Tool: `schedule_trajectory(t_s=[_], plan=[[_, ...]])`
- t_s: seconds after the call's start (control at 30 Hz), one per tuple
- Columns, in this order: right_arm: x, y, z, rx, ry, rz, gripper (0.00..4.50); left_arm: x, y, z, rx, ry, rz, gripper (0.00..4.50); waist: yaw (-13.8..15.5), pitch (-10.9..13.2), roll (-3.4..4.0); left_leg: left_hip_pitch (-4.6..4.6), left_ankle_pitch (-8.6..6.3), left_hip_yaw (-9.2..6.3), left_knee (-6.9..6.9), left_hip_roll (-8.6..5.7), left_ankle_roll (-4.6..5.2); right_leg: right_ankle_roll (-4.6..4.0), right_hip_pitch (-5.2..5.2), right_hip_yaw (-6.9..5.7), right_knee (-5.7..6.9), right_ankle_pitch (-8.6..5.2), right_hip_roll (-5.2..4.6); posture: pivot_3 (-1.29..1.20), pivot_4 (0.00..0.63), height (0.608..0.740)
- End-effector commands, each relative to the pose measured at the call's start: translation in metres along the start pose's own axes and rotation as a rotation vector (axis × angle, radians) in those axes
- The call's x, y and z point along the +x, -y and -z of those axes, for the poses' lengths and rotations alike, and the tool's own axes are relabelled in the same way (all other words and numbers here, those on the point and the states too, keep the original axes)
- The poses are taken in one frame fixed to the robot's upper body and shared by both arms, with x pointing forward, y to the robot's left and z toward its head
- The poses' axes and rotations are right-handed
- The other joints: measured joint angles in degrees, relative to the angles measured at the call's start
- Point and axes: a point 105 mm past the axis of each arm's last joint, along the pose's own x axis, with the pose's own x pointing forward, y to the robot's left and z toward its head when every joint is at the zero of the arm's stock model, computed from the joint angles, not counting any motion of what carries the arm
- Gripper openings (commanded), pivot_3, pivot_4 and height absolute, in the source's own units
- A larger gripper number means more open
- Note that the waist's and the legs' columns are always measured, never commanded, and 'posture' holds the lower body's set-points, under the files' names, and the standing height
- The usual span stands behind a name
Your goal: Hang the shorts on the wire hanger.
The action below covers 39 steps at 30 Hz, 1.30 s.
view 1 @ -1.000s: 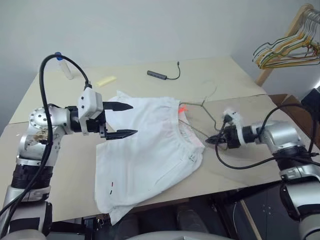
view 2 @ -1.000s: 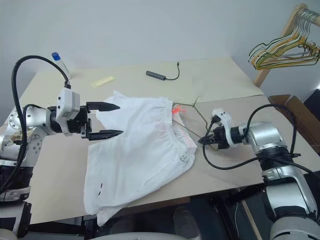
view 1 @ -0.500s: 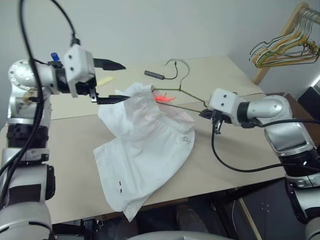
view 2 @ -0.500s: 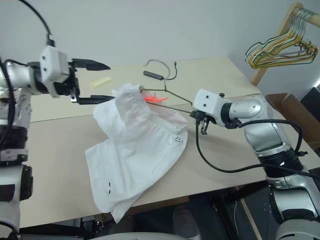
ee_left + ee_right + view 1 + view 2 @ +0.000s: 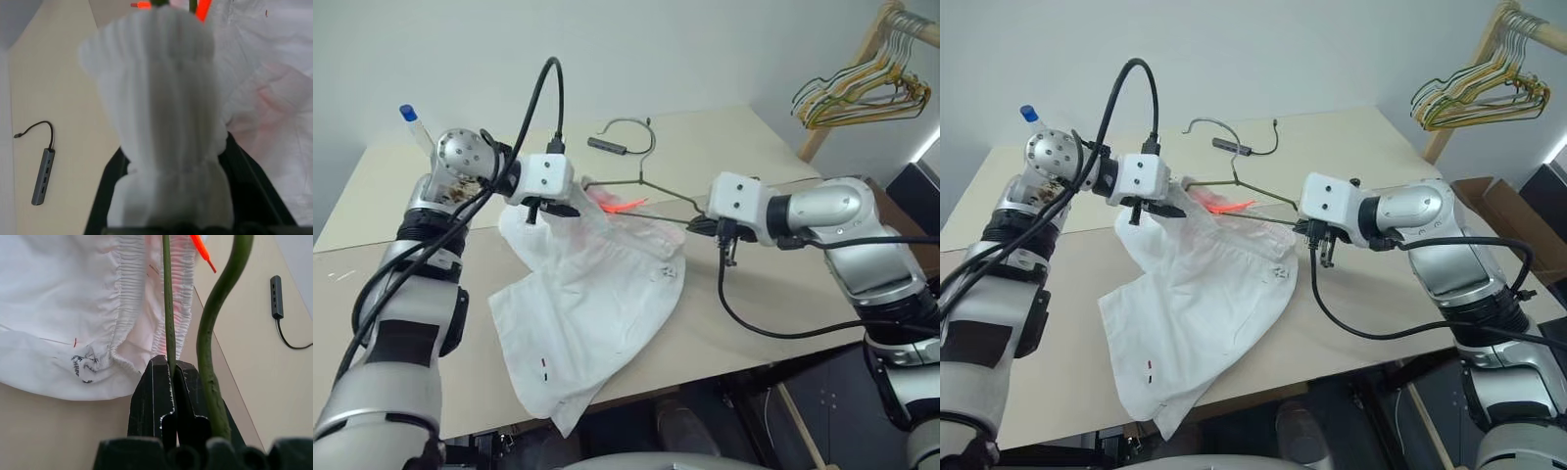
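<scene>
On the beige table (image 5: 783, 323) you're midway: the wire hanger (image 5: 651, 192) is threaded into the shorts (image 5: 597, 294), most cloth still lying flat. Your left gripper (image 5: 171, 196) pinches the bunched waistband between its fingers; the right gripper (image 5: 171, 396), fingers clamped, grips the wire

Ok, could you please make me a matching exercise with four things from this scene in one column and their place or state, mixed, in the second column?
Things:
1. shorts
2. wire hanger
3. grey adapter
4. bunch of hangers

Places or states:
A. lying alone on the far part of the table, with a cable
B. hanging on a wooden rack beyond the table's far right corner
C. waistband pinched in the left tool, the rest draped on the table
D. thin wire clamped in the right tool

Pairs: 1-C, 2-D, 3-A, 4-B
</scene>
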Motion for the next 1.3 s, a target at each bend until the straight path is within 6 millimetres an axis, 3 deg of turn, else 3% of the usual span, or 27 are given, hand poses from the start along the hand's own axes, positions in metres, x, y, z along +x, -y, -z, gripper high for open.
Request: schedule_trajectory(t_s=[0.03, 0.07, 0.17, 0.37, 0.47, 0.53, 0.6, 0.67, 0.8, 0.93, 1.03, 1.3], plan=[[-0.012, 0.006, -0.018, -0.032, 0.058, 0.038, 0.00, -0.007, -0.013, -0.015, 0.015, 0.064, -0.059, 0.34, -0.25, 0.00, 0.00, 0.00, 0.00, 0.00, 0.00, 0.00, 0.00, 0.00, 0.00, 0.00, 0.00, 0.00, 0.00, -0.20, 0.000, 0.740], [-0.013, 0.006, -0.017, -0.029, 0.057, 0.038, 0.00, -0.007, -0.013, -0.015, 0.005, 0.077, -0.064, 0.08, -0.34, 0.00, 0.00, 0.00, 0.00, 0.00, 0.00, 0.00, 0.00, 0.00, 0.00, 0.00, 0.00, 0.00, 0.00, -0.20, 0.000, 0.740], [-0.018, 0.008, -0.013, -0.018, 0.054, 0.063, 0.80, -0.011, -0.013, -0.016, -0.049, 0.115, -0.079, 0.01, -0.87, 0.00, 0.00, 0.00, 0.00, -0.03, -0.01, 0.01, 0.00, 0.00, 0.00, 0.00, 0.00, 0.00, 0.00, -0.20, 0.000, 0.740], [-0.050, 0.025, 0.017, 0.181, 0.037, 0.214, 2.85, -0.026, -0.009, -0.007, -0.131, 0.129, -0.124, 0.01, -1.36, 0.00, 0.00, 0.00, 0.00, -0.13, 0.00, 0.00, 0.00, 0.00, 0.02, -0.04, 0.04, 0.00, -0.02, -0.19, 0.000, 0.740], [-0.060, 0.019, 0.044, 0.322, -0.001, 0.268, 3.90, -0.031, -0.007, -0.005, -0.168, 0.135, -0.146, 0.01, -1.39, 0.00, 0.00, 0.01, 0.00, -0.18, 0.00, 0.00, 0.00, 0.00, 0.02, -0.05, 0.08, 0.00, -0.02, -0.18, 0.000, 0.740], [-0.054, 0.004, 0.063, 0.418, -0.018, 0.267, 4.48, -0.033, -0.006, -0.005, -0.186, 0.143, -0.153, 0.01, -1.24, -0.01, -0.02, 0.04, 0.00, -0.22, 0.00, 0.00, 0.00, 0.00, 0.07, -0.09, 0.12, 0.00, -0.02, -0.18, 0.000, 0.740], [-0.034, -0.013, 0.069, 0.523, 0.030, 0.245, 4.48, -0.034, -0.006, -0.005, -0.202, 0.149, -0.160, 0.01, -1.37, -0.03, -0.05, 0.10, 0.00, -0.24, 0.00, 0.00, 0.00, 0.00, 0.13, -0.07, 0.14, 0.00, 0.00, -0.18, 0.000, 0.740], [-0.007, -0.026, 0.059, 0.620, 0.135, 0.209, 4.48, -0.035, -0.006, -0.006, -0.208, 0.149, -0.164, 0.01, -1.79, -0.03, -0.05, 0.16, 0.00, -0.22, 0.01, 0.01, 0.00, 0.00, 0.12, 0.01, 0.28, 0.00, 0.04, -0.17, 0.000, 0.740], [0.036, -0.029, 0.042, 0.768, 0.262, 0.199, 4.48, -0.035, -0.004, -0.006, -0.214, 0.143, -0.161, 0.01, -2.37, -0.02, 0.00, 0.36, 0.00, -0.37, -0.03, -0.02, 0.00, 0.01, 0.15, 0.13, 0.45, -0.01, 0.06, -0.17, 0.000, 0.740], [0.064, -0.032, 0.034, 0.750, 0.246, 0.180, 4.48, -0.035, -0.003, -0.006, -0.217, 0.139, -0.160, 0.01, -2.13, -0.02, 0.00, 0.26, 0.01, -0.75, -0.02, -0.09, 0.00, 0.01, 0.13, 0.07, 0.44, 0.00, 0.01, -0.16, 0.000, 0.740], [0.068, -0.029, 0.026, 0.775, 0.290, 0.161, 3.99, -0.036, -0.003, -0.006, -0.218, 0.129, -0.165, 0.01, -1.49, -0.02, 0.00, 0.13, 0.01, -0.90, -0.01, -0.11, -0.01, 0.01, 0.06, 0.00, 0.48, 0.00, 0.01, -0.15, 0.000, 0.740], [0.048, -0.032, 0.027, 0.767, 0.335, 0.125, 1.21, -0.041, 0.002, 0.002, -0.245, 0.103, -0.184, 0.01, -0.57, -0.02, 0.00, 0.13, 0.05, -1.02, 0.01, -0.15, -0.06, 0.02, 0.11, -0.04, 0.45, -0.01, 0.01, -0.15, 0.000, 0.740]])
